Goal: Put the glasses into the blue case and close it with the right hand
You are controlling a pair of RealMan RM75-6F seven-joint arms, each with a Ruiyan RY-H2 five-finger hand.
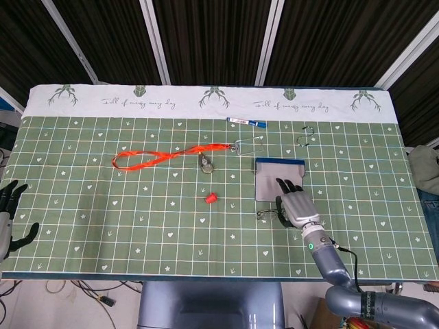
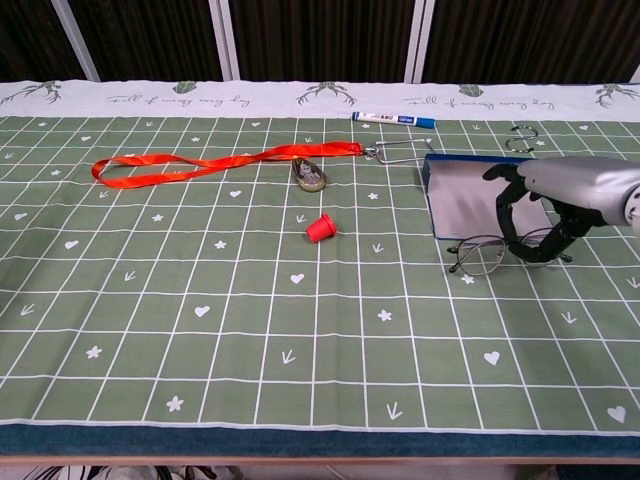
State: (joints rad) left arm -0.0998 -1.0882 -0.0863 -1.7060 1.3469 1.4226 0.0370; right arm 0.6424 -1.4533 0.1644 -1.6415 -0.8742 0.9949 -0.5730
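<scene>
The blue case (image 1: pixel 271 175) lies open on the green mat, its pale inside (image 2: pixel 457 197) facing up. My right hand (image 1: pixel 296 206) hovers at the case's near edge and pinches the thin-framed glasses (image 1: pixel 268 216) by their right side. In the chest view the glasses (image 2: pixel 477 257) hang level just off the mat in front of the case, with the right hand (image 2: pixel 560 188) curled over the right lens. My left hand (image 1: pixel 9 218) rests at the table's near left corner, fingers apart and holding nothing.
An orange lanyard (image 2: pixel 200 163) with a metal clip stretches across the mat's left middle. A small red cap (image 2: pixel 320 229) sits left of the case, a blue marker (image 2: pixel 392 119) behind it, and a wire ring (image 2: pixel 521 138) at the far right.
</scene>
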